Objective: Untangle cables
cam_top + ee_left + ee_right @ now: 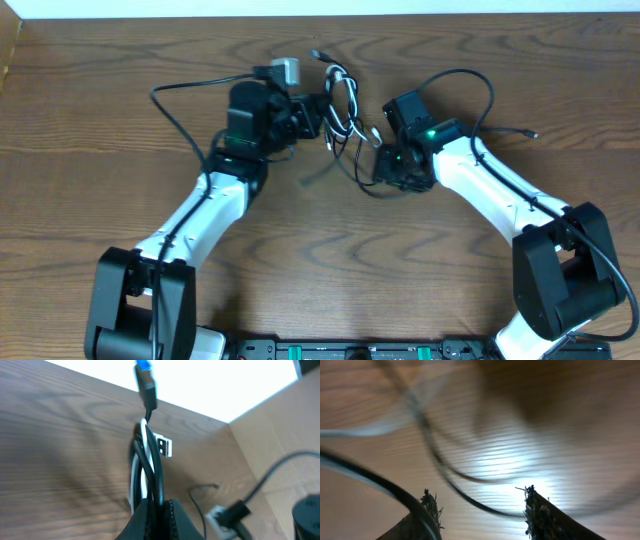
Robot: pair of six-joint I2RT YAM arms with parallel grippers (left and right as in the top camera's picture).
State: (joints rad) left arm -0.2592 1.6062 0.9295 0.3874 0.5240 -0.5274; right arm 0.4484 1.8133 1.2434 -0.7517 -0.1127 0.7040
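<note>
Black and white cables (343,108) sit in a tangled bundle between the two arms, toward the far side of the wooden table (320,260). Left gripper (159,506) is clamped tight on the bundle, with a silver plug (164,445) and a blue-tipped plug (144,371) reaching out past its fingers. Right gripper (482,507) has its jaws apart, blurred dark strands crossing the gap, nothing pinched. Step in hand looks like the right arm choosing one strand to draw out. Next move calls for opening the left gripper and letting the bundle down on the table
</note>
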